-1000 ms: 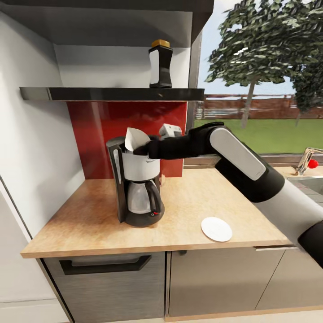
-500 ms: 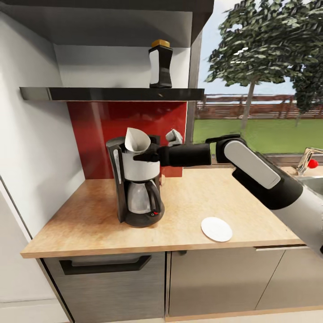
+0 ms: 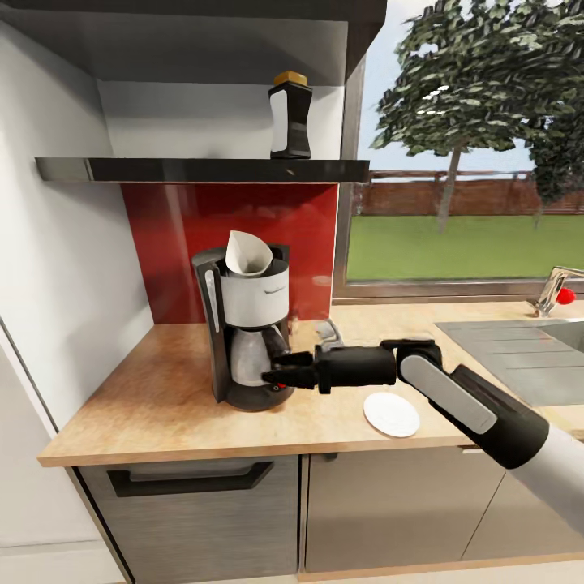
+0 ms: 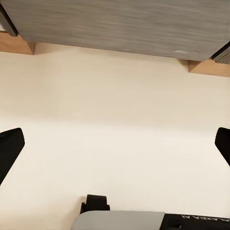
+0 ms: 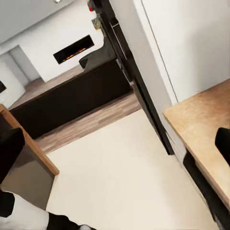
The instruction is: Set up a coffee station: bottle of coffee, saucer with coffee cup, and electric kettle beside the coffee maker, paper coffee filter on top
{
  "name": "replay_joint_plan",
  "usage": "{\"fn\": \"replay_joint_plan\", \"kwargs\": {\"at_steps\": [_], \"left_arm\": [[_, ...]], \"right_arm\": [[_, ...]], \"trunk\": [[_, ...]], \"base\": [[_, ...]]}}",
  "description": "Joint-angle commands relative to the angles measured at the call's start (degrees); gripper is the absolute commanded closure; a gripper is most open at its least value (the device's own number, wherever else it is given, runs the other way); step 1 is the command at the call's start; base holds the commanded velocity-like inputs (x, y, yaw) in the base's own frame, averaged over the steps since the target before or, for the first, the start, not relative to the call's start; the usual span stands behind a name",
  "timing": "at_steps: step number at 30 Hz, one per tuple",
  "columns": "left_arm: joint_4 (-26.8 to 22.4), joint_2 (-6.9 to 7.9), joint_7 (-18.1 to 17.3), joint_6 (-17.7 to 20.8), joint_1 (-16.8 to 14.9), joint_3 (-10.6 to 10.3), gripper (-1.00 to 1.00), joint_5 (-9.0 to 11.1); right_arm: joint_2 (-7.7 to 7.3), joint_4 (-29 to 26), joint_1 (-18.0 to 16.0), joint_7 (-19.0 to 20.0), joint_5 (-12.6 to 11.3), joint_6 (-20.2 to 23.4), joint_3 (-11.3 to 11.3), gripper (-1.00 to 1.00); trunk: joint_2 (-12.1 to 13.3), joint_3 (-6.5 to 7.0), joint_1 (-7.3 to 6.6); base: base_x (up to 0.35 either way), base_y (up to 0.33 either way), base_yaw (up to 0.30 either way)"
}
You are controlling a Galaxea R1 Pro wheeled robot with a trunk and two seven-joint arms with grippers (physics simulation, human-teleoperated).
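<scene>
Spread and empty, the right gripper (image 3: 272,375) has dropped from the coffee maker's top to its base; the left gripper's (image 4: 115,143) fingers also stand wide apart. On the coffee maker (image 3: 243,324) the paper coffee filter (image 3: 246,253) sits mouth upward, tilted. Its logo is unreadable. The bottle of coffee (image 3: 290,115) stands upright on the kitchen shelf (image 3: 203,169); the saucer (image 3: 392,414) lies on the kitchen countertop (image 3: 162,405)
</scene>
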Motion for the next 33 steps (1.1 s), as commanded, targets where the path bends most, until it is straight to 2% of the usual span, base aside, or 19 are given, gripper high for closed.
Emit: {"fn": "replay_joint_plan", "kwargs": {"at_steps": [1,4,7,17,19,22,25,31,33], "left_arm": [[-0.1,-0.02,-0.6,0.0,0.0,0.4,-1.0,0.1],[-0.1,0.0,-0.6,0.0,0.0,0.5,-1.0,0.1],[-0.1,0.0,-0.6,0.0,0.0,0.6,-1.0,0.1],[-0.1,-0.03,-0.6,0.0,0.0,0.7,-1.0,0.1],[-0.1,-0.02,-0.6,0.0,0.0,0.7,-1.0,0.1],[-0.1,-0.01,-0.6,0.0,0.0,0.7,-1.0,0.1],[-0.1,-0.04,-0.6,0.0,0.0,0.7,-1.0,0.1],[-0.1,-0.01,-0.6,0.0,0.0,0.6,-1.0,0.1],[-0.1,-0.01,-0.6,0.0,0.0,0.6,-1.0,0.1]], "right_arm": [[-0.99,0.0,1.9,1.9,0.2,-0.9,0.1,-1.0],[-2.51,0.0,5.9,4.2,1.0,-2.2,0.0,-1.0],[-5.18,0.1,10.2,5.1,1.3,-3.6,0.0,-1.0],[-8.46,1.4,18.1,5.3,1.5,-6.0,0.0,-1.0],[-9.2,1.5,19.8,5.3,2.3,-6.0,0.0,-1.0],[-9.71,1.5,21.3,5.8,5.1,-6.5,0.0,-1.0],[-9.94,3.1,22.1,8.1,6.9,-9.2,0.0,-1.0],[-9.99,7.8,22.3,11.4,7.2,-10.4,0.0,-1.0],[-10.17,11.3,22.7,13.3,7.3,-10.6,0.0,-1.0]], "trunk": [[0.0,-0.05,0.0],[0.0,-0.05,0.0],[0.0,-0.05,0.0],[0.0,-0.05,0.0],[0.0,-0.05,0.0],[0.0,-0.05,0.0],[0.0,-0.05,0.0],[0.0,-0.05,0.0],[0.0,-0.05,0.0]], "base": [[0.0,0.0,0.0],[0.0,0.0,0.0],[0.0,0.0,0.0],[-0.028,-0.007,0.0],[-0.222,-0.052,0.0],[-0.114,-0.02,0.0],[-0.129,-0.033,0.0],[-0.088,-0.036,0.0],[-0.013,-0.006,0.0]]}}
